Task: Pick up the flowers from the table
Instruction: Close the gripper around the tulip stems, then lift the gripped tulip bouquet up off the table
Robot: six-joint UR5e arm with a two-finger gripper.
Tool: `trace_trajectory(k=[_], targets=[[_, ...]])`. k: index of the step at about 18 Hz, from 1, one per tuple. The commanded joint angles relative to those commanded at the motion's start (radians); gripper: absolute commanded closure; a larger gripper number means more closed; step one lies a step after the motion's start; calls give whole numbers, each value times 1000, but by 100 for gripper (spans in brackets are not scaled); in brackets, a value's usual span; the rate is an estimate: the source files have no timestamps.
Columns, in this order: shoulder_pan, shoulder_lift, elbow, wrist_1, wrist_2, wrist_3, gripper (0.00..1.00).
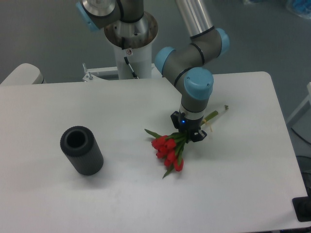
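Observation:
The flowers [167, 149], a small bunch of red tulips with green stems, lie on the white table [121, 107] right of centre. The red heads point to the lower left and the pale stem ends [221, 109] point to the upper right. My gripper [188, 134] points straight down over the stems just behind the heads, low at the table. Its fingers straddle the stems, and the wrist hides how far apart they are. I cannot tell whether the flowers are off the table.
A black ribbed cylinder [81, 150] stands upright at the left of the table, open end facing up. The arm's white base post [130, 53] stands behind the table's far edge.

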Motion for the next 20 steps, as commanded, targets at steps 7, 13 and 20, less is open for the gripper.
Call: trace_trajectory(k=[7, 13, 20], targets=[[-9, 34, 87, -12, -132, -3, 69], [15, 66, 141, -37, -256, -18, 69], [26, 132, 147, -81, -365, -92, 69]])
